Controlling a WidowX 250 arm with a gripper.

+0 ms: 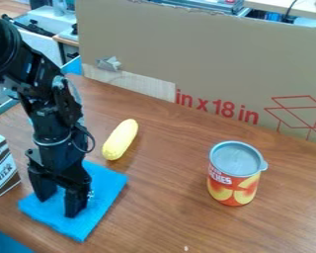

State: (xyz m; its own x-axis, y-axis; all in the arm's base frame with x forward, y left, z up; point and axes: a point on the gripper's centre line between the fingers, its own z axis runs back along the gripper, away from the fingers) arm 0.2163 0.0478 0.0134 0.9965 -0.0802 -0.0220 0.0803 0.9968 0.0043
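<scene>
A cloth point(106, 184) lay on the surface point(167, 217) beneath the tool point(59, 201), a milk carton point(1, 165) to the tool's left. A corn cob point(120, 140) lay behind and right; a can point(234, 173) stood farther right, a cardboard panel point(207, 54) behind.

blue cloth point(108, 190) | spread flat | on brown wooden table point(167, 222)

Your black, jointed robot arm point(52, 101) and the white-and-dark, box-shaped carton point(2, 173) are cut off at the left edge. The black two-finger gripper point(59, 202) hides part of the flat blue cloth point(108, 188) from you; the tall brown cardboard panel point(220, 59) runs past the right edge.
</scene>
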